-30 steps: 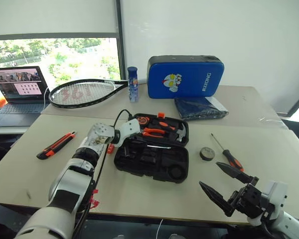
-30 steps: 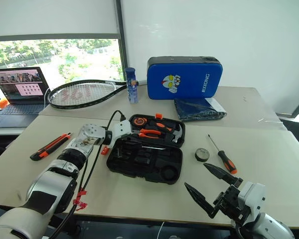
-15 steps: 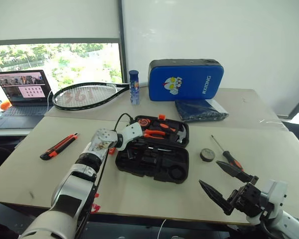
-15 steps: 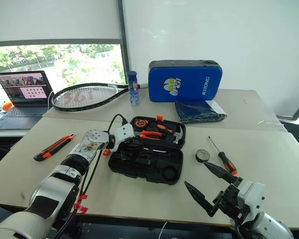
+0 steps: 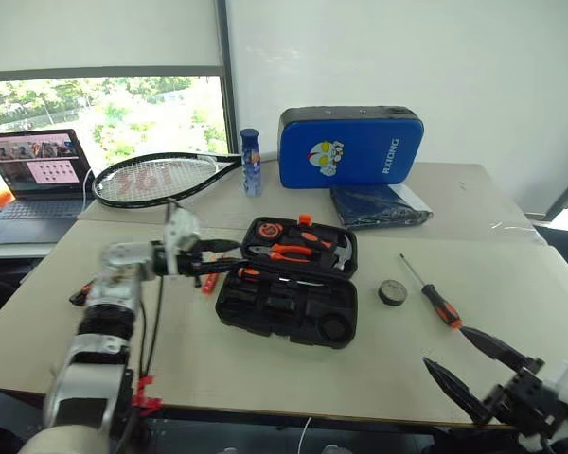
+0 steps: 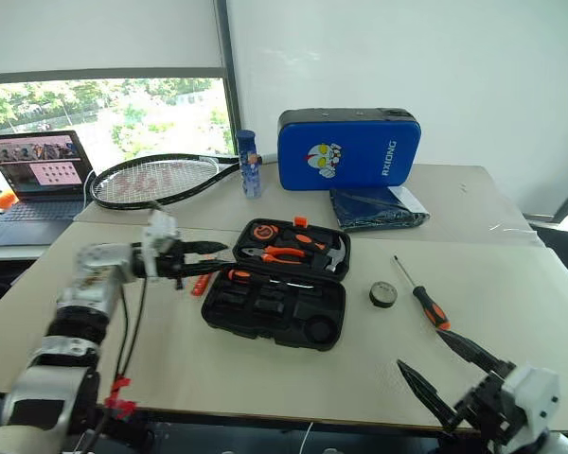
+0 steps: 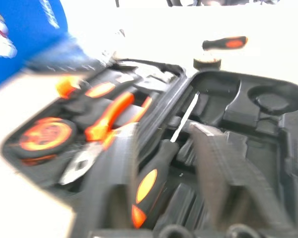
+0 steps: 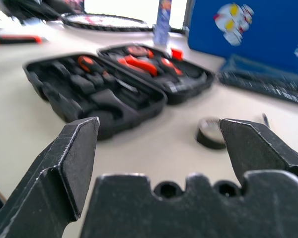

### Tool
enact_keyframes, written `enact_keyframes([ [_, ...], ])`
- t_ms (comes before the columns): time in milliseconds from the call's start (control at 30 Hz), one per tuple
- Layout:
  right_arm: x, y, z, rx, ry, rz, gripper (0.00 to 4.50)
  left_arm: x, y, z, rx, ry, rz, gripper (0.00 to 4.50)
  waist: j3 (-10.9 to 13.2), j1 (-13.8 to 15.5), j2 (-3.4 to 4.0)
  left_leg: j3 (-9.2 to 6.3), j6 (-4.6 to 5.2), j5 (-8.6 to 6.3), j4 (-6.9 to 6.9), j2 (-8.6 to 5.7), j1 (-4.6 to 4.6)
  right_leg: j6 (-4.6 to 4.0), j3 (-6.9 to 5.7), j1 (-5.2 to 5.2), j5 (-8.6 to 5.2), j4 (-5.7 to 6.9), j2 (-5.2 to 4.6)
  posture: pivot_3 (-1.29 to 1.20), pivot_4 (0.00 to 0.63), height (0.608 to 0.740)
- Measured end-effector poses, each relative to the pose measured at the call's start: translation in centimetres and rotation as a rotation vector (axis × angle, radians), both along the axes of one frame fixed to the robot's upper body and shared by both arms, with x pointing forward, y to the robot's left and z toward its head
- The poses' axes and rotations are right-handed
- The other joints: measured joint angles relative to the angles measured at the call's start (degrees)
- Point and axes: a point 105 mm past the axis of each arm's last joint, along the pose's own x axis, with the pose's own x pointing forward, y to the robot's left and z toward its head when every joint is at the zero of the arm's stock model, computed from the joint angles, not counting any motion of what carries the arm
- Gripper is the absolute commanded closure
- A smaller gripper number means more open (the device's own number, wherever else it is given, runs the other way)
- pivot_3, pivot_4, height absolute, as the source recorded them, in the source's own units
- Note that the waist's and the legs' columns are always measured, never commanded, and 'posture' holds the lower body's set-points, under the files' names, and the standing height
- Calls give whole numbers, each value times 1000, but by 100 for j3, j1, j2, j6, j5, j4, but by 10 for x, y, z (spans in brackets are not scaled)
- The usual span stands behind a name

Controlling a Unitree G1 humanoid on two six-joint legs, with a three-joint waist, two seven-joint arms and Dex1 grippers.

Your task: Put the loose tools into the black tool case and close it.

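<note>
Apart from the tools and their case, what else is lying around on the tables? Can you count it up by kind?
Laptop: 1
Racket: 1
Bottle: 1
Blue padded bag: 1
Dark folded packet: 1
Small orange thing beside the laptop: 1
Total: 6

Pale counter set against a white wall and a bright window

A plain white wall is seen behind the beige counter. A window with a white blind lowered over its upper part is lit by daylight, and green trees are seen outside.
</note>
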Motion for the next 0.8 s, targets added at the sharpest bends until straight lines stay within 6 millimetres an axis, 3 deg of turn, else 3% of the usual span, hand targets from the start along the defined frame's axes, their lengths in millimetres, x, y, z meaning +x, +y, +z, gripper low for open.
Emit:
enact_keyframes([
  [100,-11,-18,-9,-15,19,-99,0,-28,27,-21,7,139,0,7,1,-15,0,0,0,0,-2,11,3,-6,-3,-3,-5,2,6,0,150,740],
  [200,-21,-33,-25,-33,77,-190,0,-48,48,-28,1,180,38,7,2,7,0,0,-1,1,0,13,6,-8,-4,-1,-8,2,3,0,150,740],
  [300,-12,-37,-23,-40,72,-218,0,-56,53,-24,-22,154,62,7,3,25,2,11,-2,2,3,14,27,25,5,14,-24,1,-2,0,150,740],
  [433,21,-42,-7,-74,107,-194,0,-65,45,-22,-43,159,42,7,4,-6,4,28,-2,2,2,15,48,23,26,25,-20,2,0,0,150,740],
  [600,89,-44,28,-158,216,-132,0,-69,32,-20,-50,158,12,7,6,-113,4,27,-1,2,-7,15,48,-1,35,20,-3,2,17,0,150,740],
  [800,135,-49,-4,-222,516,-132,0,-70,24,-25,-78,161,13,7,8,-94,4,25,20,-11,-13,8,0,-9,32,-19,-4,-7,12,0,150,740],
])
